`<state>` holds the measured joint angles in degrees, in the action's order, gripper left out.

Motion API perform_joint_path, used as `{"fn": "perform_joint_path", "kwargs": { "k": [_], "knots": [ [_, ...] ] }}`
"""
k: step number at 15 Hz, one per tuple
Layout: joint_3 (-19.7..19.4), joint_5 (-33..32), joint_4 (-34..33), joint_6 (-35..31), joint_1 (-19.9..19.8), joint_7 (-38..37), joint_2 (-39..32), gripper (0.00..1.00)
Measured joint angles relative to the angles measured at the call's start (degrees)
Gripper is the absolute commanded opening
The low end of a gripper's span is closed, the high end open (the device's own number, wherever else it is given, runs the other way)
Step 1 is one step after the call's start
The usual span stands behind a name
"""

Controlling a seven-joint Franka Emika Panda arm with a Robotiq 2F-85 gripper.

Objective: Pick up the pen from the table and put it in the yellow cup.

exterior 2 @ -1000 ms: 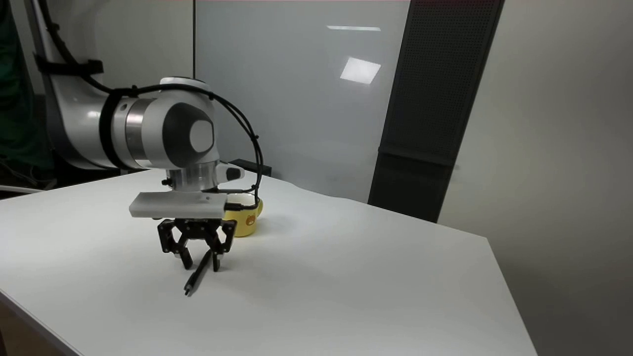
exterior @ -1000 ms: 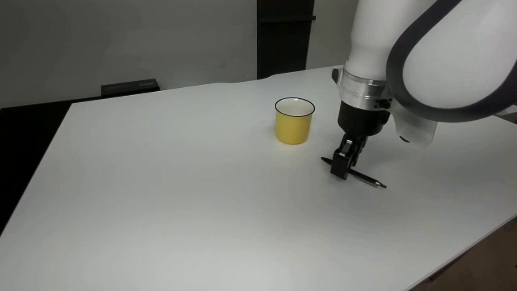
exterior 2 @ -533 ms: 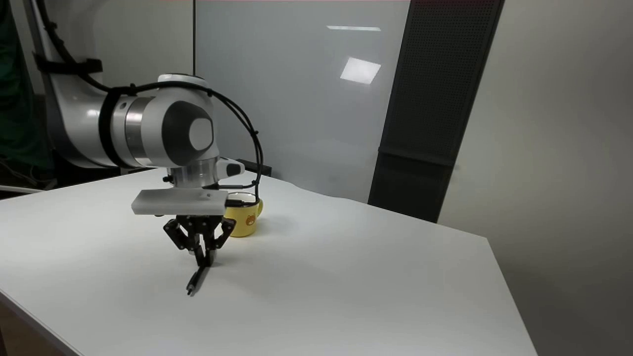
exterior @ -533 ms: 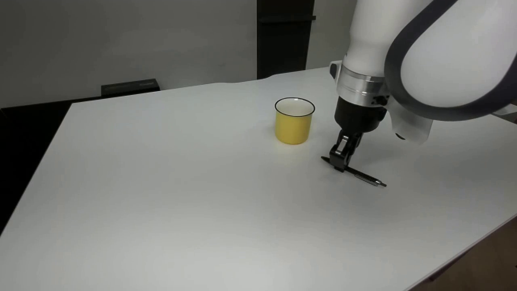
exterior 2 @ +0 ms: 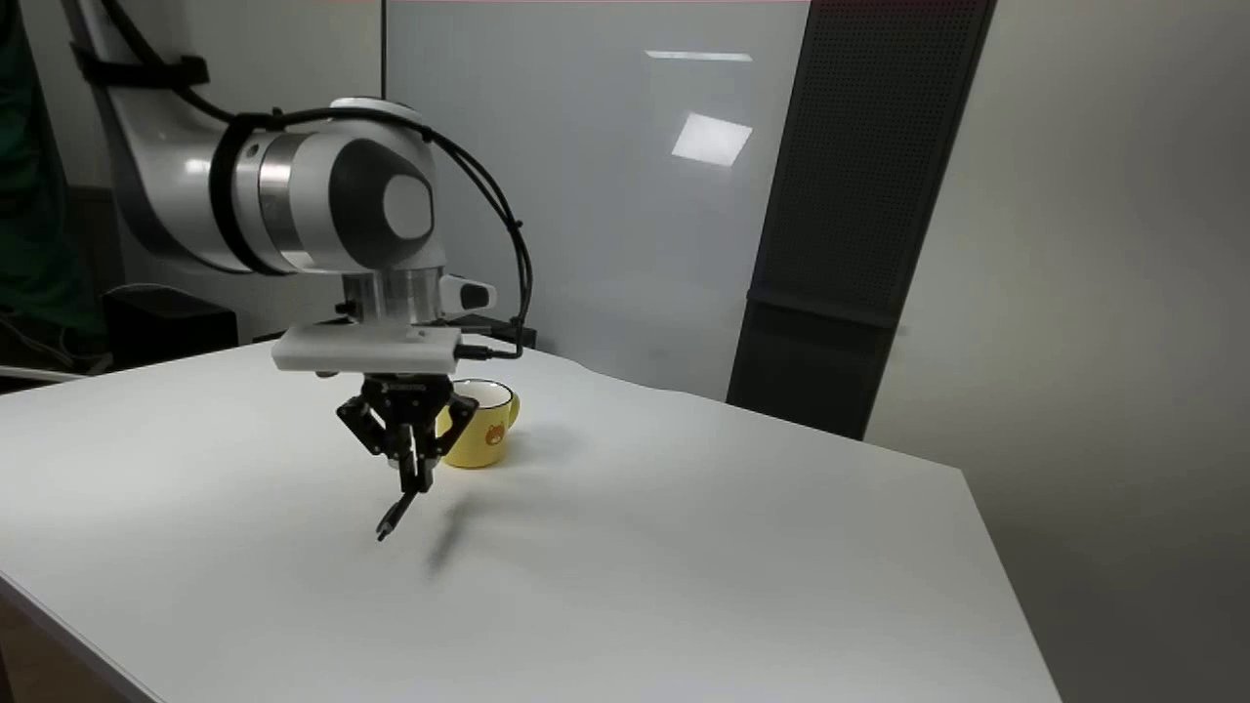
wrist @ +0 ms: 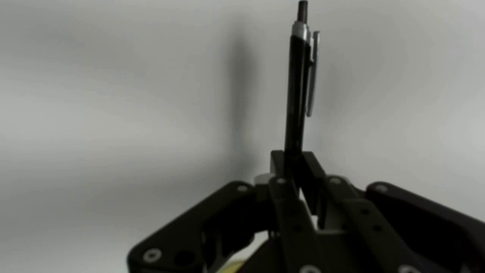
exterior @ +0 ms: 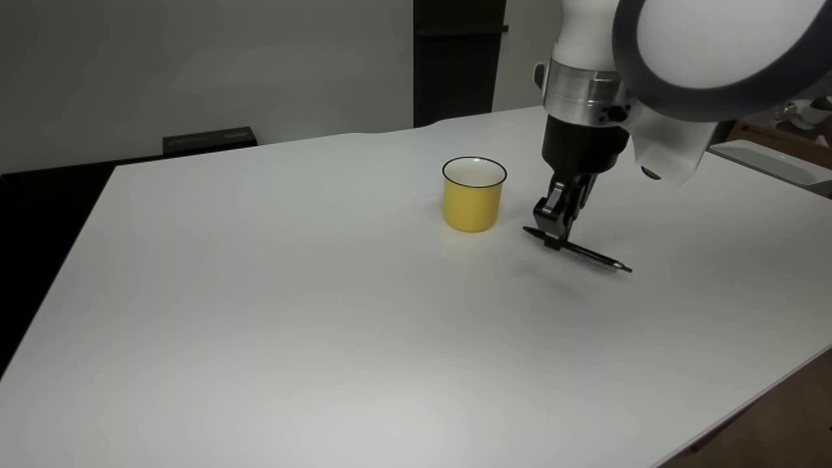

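Pinching the thin, silver-clipped black pen [wrist: 298,81], your black two-fingered gripper [exterior 2: 416,484] hangs near the short, cylindrical, dark-rimmed yellow cup [exterior: 472,207].

In an exterior view, dim light leaves the wall [exterior 2: 1094,225] grey, while the bench [exterior 2: 684,586] looks paler. Two white reflections [exterior 2: 712,139] glare on the glossy board [exterior 2: 586,244]. In the wrist view, the pen [wrist: 297,87] casts a soft, blurred shadow [wrist: 239,79]; the pincer [wrist: 293,155] looks nearly black.
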<state>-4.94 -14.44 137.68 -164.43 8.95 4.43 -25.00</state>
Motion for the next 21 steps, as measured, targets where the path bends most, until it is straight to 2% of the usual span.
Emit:
{"fn": "perform_joint_path", "kwargs": {
  "k": [3,6,9,12,13,14,17,18,21],
  "knots": [
    [1.0,0.7,-2.6,12.1,0.4,-0.4,6.0,0.03],
    [3.5,4.3,-8.4,26.1,0.2,-0.6,10.1,0.03],
    [5.4,8.8,-16.8,39.7,-0.6,-0.8,10.5,0.03],
    [5.5,11.8,-25.2,49.4,-2.0,-2.1,7.9,0.03],
    [5.5,12.6,-27.7,51.5,-2.7,-2.3,6.5,0.03],
    [5.5,13.5,-29.9,52.9,-3.4,-2.4,5.0,0.13],
    [5.7,13.5,-30.7,52.9,-4.1,-1.9,3.8,0.13],
    [6.0,13.5,-30.6,52.9,-4.1,-1.9,3.8,0.03],
    [6.2,13.5,-30.2,53.1,-4.0,-1.9,3.7,0.03]
  ]
}}
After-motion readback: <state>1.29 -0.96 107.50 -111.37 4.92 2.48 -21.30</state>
